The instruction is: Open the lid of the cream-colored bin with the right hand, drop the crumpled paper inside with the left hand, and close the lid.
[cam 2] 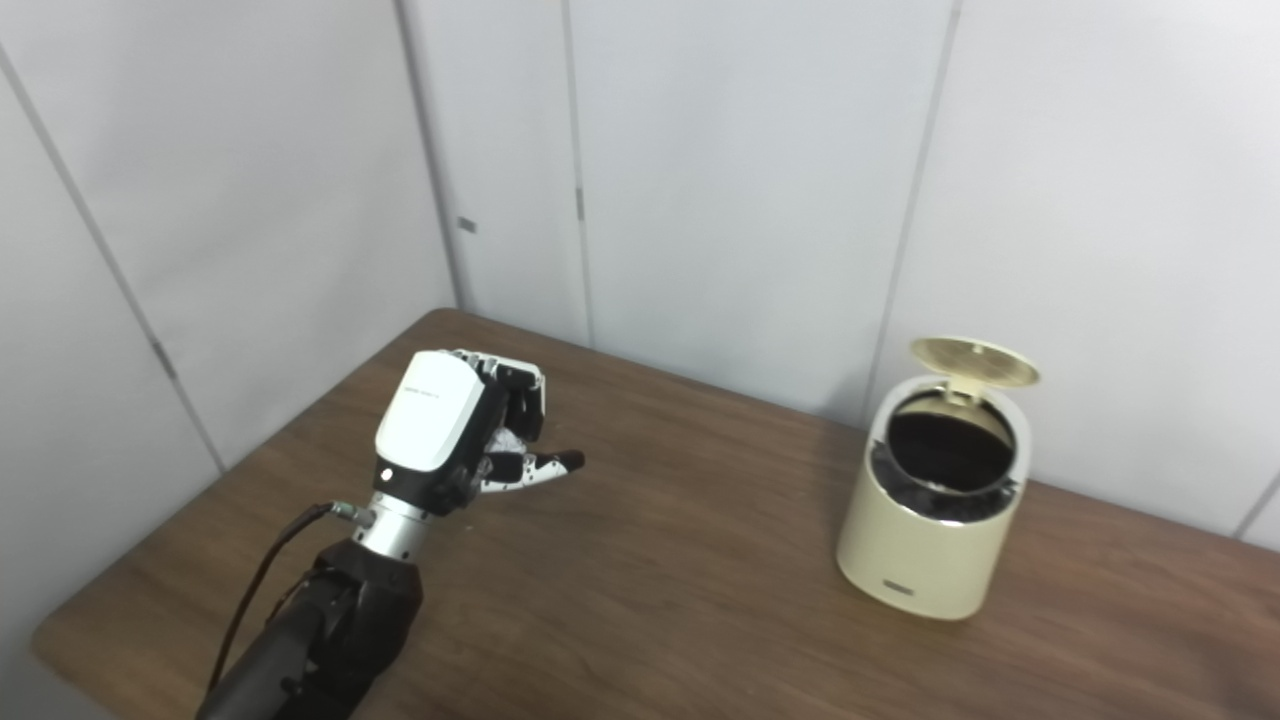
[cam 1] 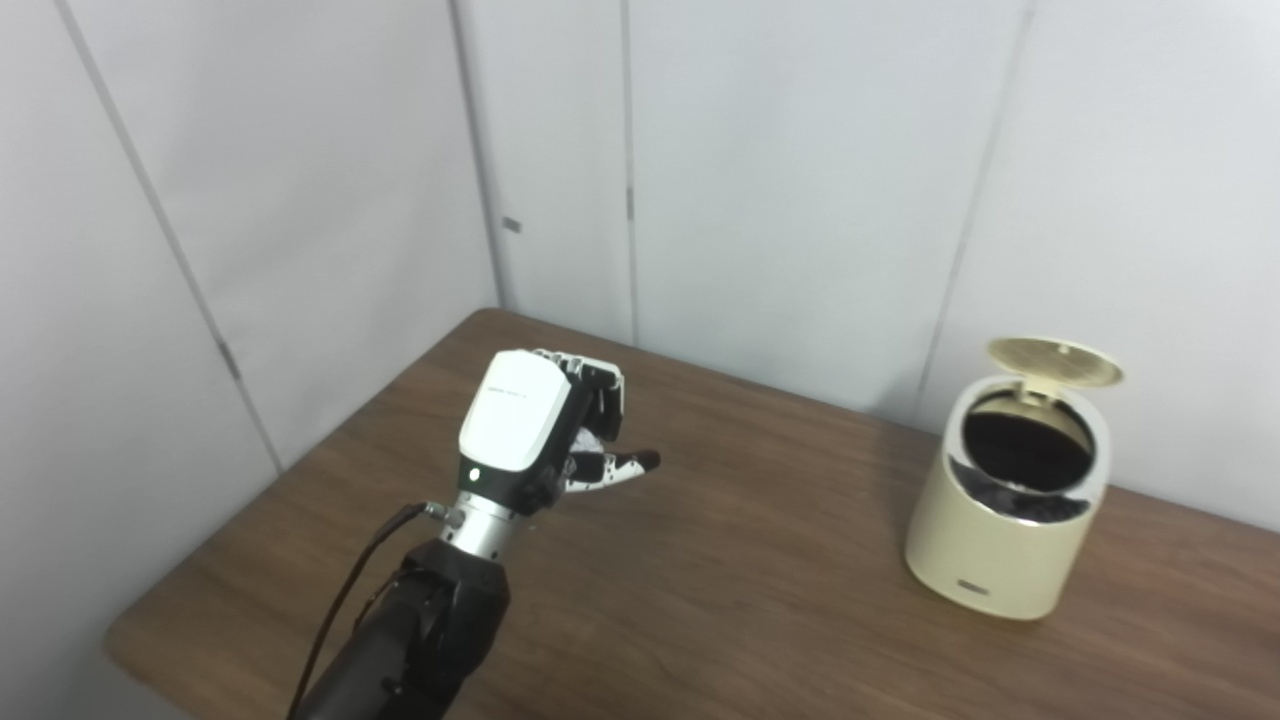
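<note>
Cream bin (cam 1: 1005, 520), dark inside.
White-and-black robot hand (cam 1: 540, 430) over a brown wood-grain tabletop (cam 1: 750, 600); pale grey walls (cam 1: 800, 150).

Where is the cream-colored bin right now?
The cream-colored bin stands on the table's right side near the wall, lid up, well right of the left hand.

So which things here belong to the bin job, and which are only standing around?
For the job:
- bin, cream, lid already up
- left hand, raised over the table, fingers curled; something white shows between them in the right eye view, perhaps the paper

Only around:
- table
- wall panels

The right hand is out of view.
</note>
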Motion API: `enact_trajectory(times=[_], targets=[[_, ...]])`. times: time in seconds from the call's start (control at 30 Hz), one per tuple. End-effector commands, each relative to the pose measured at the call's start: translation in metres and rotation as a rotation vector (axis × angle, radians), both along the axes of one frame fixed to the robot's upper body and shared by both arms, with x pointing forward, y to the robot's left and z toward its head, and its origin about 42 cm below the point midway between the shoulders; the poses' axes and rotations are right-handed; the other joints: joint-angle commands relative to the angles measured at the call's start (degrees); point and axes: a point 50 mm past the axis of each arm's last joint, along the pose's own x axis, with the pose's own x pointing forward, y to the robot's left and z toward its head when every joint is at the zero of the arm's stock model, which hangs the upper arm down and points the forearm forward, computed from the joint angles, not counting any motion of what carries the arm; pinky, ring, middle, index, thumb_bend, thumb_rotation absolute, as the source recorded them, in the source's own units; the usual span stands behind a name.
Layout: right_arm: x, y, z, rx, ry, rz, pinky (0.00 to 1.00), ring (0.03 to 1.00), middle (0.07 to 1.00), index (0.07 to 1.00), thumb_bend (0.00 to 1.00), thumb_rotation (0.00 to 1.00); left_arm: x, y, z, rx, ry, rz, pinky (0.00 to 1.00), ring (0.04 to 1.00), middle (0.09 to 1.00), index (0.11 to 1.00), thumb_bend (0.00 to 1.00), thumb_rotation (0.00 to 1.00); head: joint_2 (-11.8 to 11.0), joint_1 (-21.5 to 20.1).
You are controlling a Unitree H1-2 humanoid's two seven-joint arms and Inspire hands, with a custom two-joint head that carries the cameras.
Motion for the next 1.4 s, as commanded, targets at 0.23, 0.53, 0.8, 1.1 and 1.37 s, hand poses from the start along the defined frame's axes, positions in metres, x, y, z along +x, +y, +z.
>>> enact_trajectory(times=[0.23, 0.53, 0.8, 1.1, 1.37], targets=[[-0.009, 0.046, -0.025, 0.027, 0.022, 0.001, 0.68, 0.785, 0.799, 0.774, 0.5, 0.97, 0.027, -0.032, 0.049, 0.029, -0.179, -0.152, 0.05, 0.089, 0.14, 0.154, 0.59, 0.01, 0.28, -8.02], [-0.016, 0.071, -0.014, 0.027, -0.004, -0.009, 0.71, 0.796, 0.8, 0.771, 0.19, 0.86, 0.048, -0.081, 0.066, -0.002, -0.175, -0.272, 0.04, 0.081, 0.132, 0.145, 0.6, 0.0, 0.69, -12.94], [-0.018, 0.084, -0.011, 0.047, 0.018, -0.029, 0.7, 0.794, 0.799, 0.77, 0.14, 0.67, 0.067, -0.111, 0.067, -0.031, -0.167, -0.364, 0.05, 0.087, 0.139, 0.15, 0.61, 0.0, 1.03, -16.7], [-0.01, 0.097, -0.021, 0.03, 0.054, -0.069, 0.69, 0.79, 0.789, 0.768, 0.17, 0.68, 0.087, -0.145, 0.065, -0.052, -0.178, -0.459, 0.05, 0.087, 0.142, 0.155, 0.6, 0.0, 0.87, -20.11], [-0.007, 0.115, -0.027, 0.061, 0.056, -0.065, 0.69, 0.787, 0.788, 0.771, 0.18, 0.62, 0.099, -0.171, 0.064, -0.072, -0.173, -0.541, 0.06, 0.096, 0.152, 0.169, 0.62, 0.0, 0.12, -23.32]])
